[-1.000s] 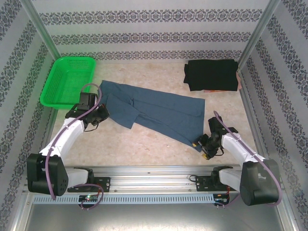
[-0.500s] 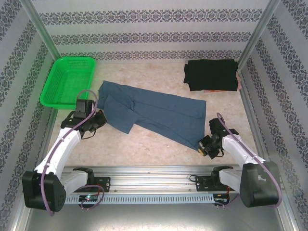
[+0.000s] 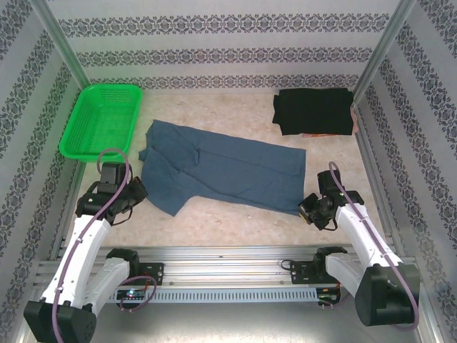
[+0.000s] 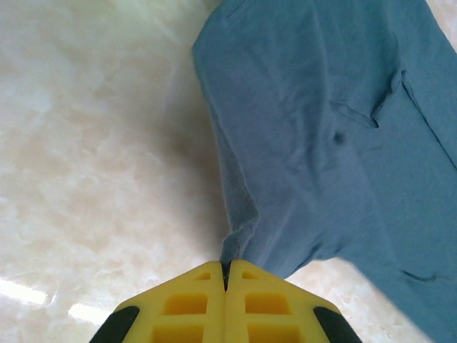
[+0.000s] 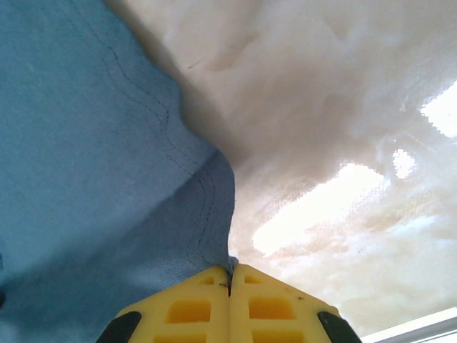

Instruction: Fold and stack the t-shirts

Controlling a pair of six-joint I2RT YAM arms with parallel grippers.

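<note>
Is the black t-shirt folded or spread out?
Folded: the black t-shirt lies as a compact, layered rectangle at the far right.

Bare table (image 3: pixel 235 218) near — basket (image 3: pixel 100 121), black t-shirt (image 3: pixel 314 112) behind

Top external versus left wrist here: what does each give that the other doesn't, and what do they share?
Top external: the green basket far left, the folded black t-shirt far right, and the right gripper shut on the near-right corner of the blue t-shirt. Left wrist: the left gripper close up, its yellow fingers pressed together with the shirt's edge pinched in their seam. Shared: the blue t-shirt lying on the marbled table, held by the left gripper.
</note>
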